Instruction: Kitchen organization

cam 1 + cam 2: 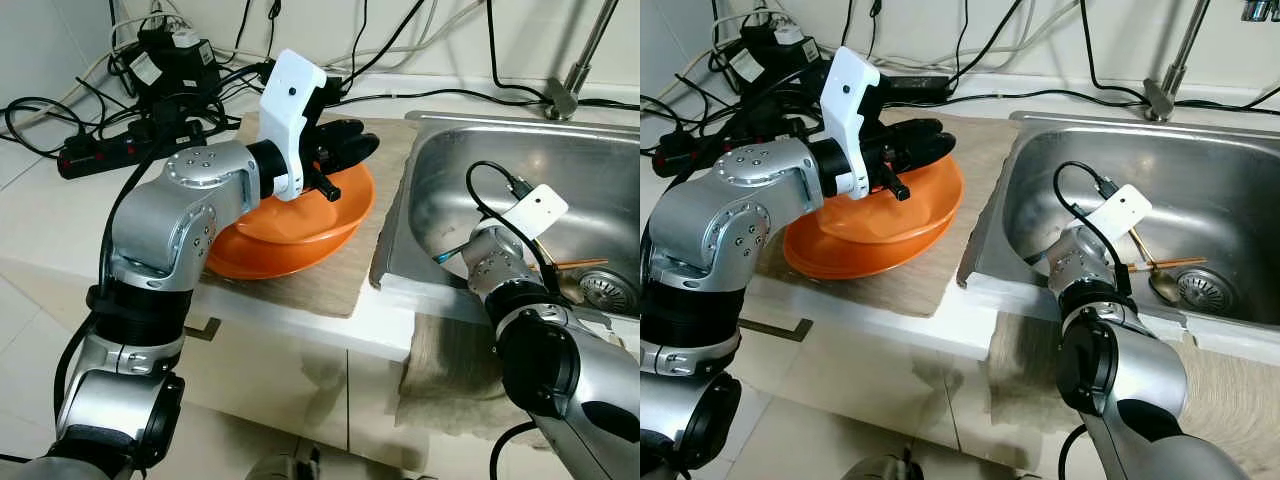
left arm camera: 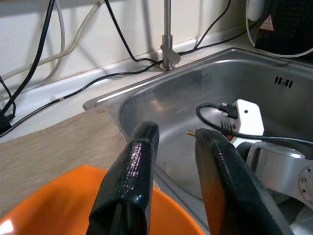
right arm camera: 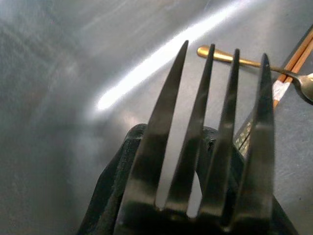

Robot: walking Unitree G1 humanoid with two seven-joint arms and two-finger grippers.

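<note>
With the right gripper [image 3: 195,161] clamped on a fork [image 3: 210,137], tines jutting beyond its fingers over the sink [image 1: 440,190], a weak pinch risks dropping it; left gripper [image 2: 181,161] fingers apart above the orange bowl [image 1: 300,230]

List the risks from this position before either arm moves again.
1. The right gripper holds a fork inside the sink; its tines could scrape the steel or knock the gold spoon and chopsticks lying by the drain.
2. The left gripper hovers over the stacked orange bowls, which sit near the counter's front edge; a bump might push them off.
3. The cables behind the bowls could snag the left arm.
</note>
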